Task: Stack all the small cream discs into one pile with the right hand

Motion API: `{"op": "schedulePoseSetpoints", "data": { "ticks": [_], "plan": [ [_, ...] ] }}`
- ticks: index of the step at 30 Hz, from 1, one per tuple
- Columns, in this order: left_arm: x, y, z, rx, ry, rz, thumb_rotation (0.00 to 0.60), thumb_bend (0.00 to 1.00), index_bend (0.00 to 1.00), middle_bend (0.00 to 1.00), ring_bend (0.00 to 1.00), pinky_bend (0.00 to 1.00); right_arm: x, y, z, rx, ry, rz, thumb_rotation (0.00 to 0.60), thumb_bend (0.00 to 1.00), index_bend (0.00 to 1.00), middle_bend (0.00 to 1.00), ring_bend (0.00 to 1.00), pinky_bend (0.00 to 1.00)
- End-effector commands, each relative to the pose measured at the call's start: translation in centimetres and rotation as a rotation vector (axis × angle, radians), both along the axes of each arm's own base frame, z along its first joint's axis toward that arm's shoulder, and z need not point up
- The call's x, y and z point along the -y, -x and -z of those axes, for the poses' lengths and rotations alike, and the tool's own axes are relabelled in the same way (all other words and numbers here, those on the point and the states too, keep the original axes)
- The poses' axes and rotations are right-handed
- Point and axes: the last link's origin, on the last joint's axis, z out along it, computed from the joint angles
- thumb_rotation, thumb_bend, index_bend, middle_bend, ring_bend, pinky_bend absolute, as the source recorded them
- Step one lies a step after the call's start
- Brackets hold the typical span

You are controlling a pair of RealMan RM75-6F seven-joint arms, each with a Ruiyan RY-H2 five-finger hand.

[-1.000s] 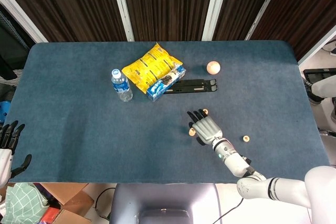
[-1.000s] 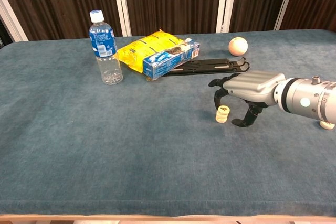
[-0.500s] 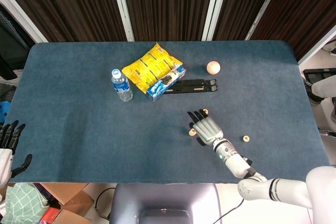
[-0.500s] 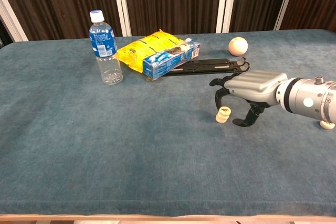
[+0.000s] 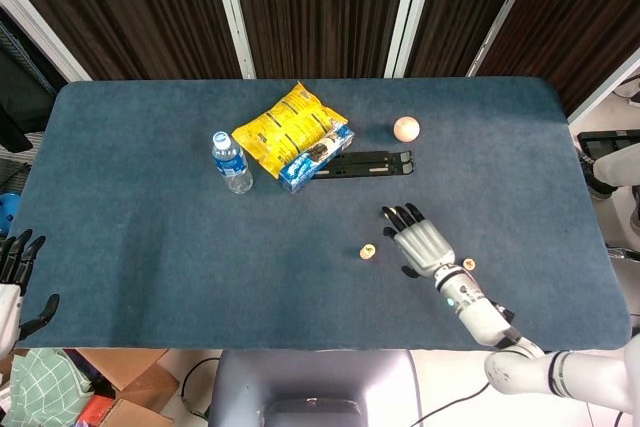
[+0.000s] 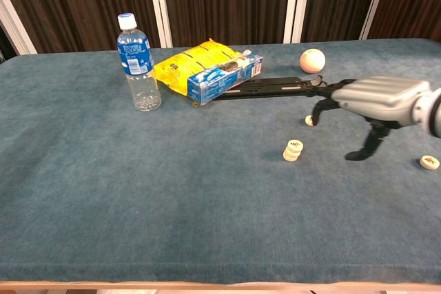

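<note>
A short pile of cream discs [image 5: 367, 252] [image 6: 293, 150] stands on the blue table, its upper discs slightly offset. To its right hovers my right hand [image 5: 422, 243] [image 6: 377, 97], fingers apart and curved down, holding nothing. In the chest view a single cream disc [image 6: 309, 120] peeks out just behind the fingertips; the head view hides it under the fingers. Another single disc [image 5: 467, 264] [image 6: 429, 162] lies right of the hand, near the wrist. My left hand [image 5: 16, 265] hangs off the table's left edge with its fingers spread, empty.
A water bottle [image 5: 232, 162] [image 6: 138, 63], a yellow snack bag [image 5: 285, 125] [image 6: 189, 67] and a blue box [image 5: 318, 154] [image 6: 226, 76] sit at the back left. A black bar [image 5: 365, 162] [image 6: 272, 87] and a peach ball [image 5: 406, 128] [image 6: 312, 60] lie behind the hand.
My right hand has drawn away from the pile to the right and lifted a little. The pile stands free. The left hand has barely moved.
</note>
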Motion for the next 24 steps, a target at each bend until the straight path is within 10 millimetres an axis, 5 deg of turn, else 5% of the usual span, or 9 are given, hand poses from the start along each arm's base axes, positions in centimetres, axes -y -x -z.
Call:
{"op": "schedulePoseSetpoints", "data": {
  "ticks": [1,12,24],
  "plan": [
    [0.0,0.0,0.1,-0.003,0.003,-0.002,0.6,0.35,0.0,0.0,0.0,0.09,-2.1,3.1,-2.5,0.001,0.019,0.022,0.6,0.34,0.41,0.01,0.0,0.0],
    [-0.5,0.1,0.8,-0.01,0.026,-0.012,0.6,0.36,0.0,0.0,0.0,0.09,-3.6,9.8,-3.6,-0.04,0.012,0.078,0.6,0.37,0.5,0.01,0.0,0.0],
    [-0.6,0.1,1.0,-0.011,0.028,-0.017,0.6,0.37,0.0,0.0,0.0,0.09,-3.4,12.4,-4.1,-0.054,0.036,0.114,0.6,0.43,0.54,0.01,0.0,0.0]
  ]
}}
